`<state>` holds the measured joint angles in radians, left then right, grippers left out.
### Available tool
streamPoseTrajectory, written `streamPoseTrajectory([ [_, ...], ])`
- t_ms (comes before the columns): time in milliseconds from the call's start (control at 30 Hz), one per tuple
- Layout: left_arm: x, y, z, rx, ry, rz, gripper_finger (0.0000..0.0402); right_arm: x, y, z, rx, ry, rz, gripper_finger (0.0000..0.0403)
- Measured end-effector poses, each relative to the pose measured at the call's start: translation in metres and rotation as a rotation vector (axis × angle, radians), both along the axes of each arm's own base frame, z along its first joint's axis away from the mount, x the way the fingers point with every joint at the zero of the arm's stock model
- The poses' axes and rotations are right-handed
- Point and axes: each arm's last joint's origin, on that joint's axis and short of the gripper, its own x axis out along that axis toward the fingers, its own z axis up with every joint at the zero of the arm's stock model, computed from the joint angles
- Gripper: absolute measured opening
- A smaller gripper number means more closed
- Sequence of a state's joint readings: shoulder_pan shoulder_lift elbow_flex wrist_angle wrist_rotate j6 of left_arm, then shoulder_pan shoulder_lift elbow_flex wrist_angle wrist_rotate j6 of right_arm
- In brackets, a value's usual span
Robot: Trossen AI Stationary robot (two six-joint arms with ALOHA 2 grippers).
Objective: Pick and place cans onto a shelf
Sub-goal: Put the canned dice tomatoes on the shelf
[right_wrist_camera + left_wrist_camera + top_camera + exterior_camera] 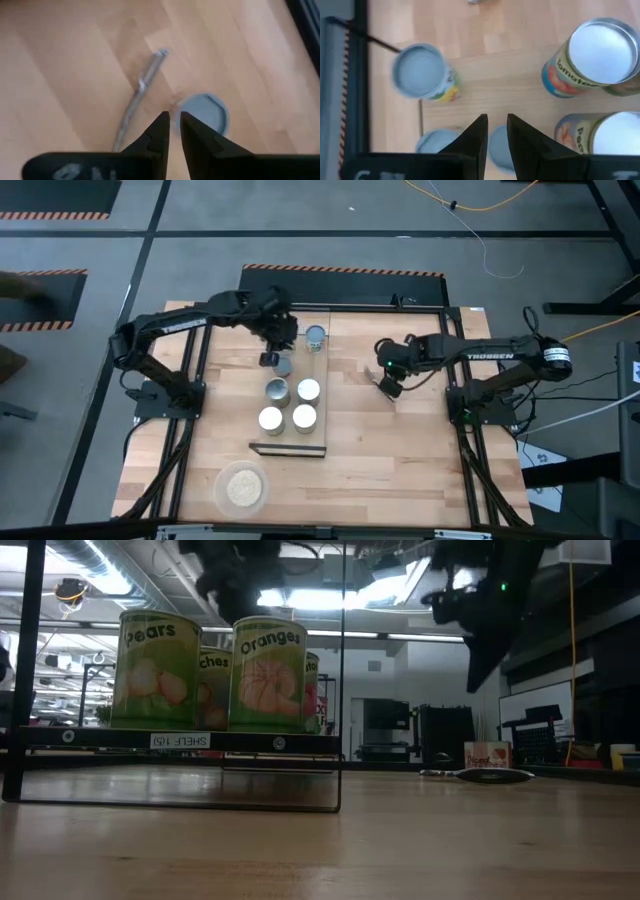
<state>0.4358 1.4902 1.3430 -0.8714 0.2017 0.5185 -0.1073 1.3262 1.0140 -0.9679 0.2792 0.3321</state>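
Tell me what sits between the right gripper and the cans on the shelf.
A thin metal object: in the high view only that and bare tabletop separate the right gripper from the nearest can on the shelf.
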Motion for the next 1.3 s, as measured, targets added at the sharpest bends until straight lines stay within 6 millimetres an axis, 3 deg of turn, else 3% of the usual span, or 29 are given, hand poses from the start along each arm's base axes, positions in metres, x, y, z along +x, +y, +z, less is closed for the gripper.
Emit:
streamPoseTrajectory([
  [200, -0.033, 0.006, 0.028, -0.034, -0.112, 0.008, 0.0065, -0.012, -0.019, -0.02, 0.059, 0.052, -0.108, 0.0052],
  [300, -0.05, 0.007, 0.03, -0.07, -0.186, -0.047, 0.0065, -0.015, -0.024, -0.026, 0.124, 0.054, -0.133, 0.0052],
  [467, -0.073, 0.006, 0.013, -0.109, -0.248, -0.052, 0.0065, -0.014, -0.03, -0.028, 0.166, 0.016, -0.148, 0.0052],
  [800, -0.096, 0.004, -0.032, -0.062, -0.304, 0.004, 0.0065, -0.012, -0.038, -0.027, 0.204, -0.056, -0.244, 0.0052],
  [967, -0.1, 0.003, -0.042, -0.054, -0.313, 0.011, 0.0065, -0.012, -0.038, -0.027, 0.21, -0.062, -0.27, 0.0052],
  [1300, -0.098, 0.005, -0.04, -0.046, -0.348, 0.02, 0.0065, -0.012, -0.038, -0.028, 0.206, -0.056, -0.269, 0.0052],
])
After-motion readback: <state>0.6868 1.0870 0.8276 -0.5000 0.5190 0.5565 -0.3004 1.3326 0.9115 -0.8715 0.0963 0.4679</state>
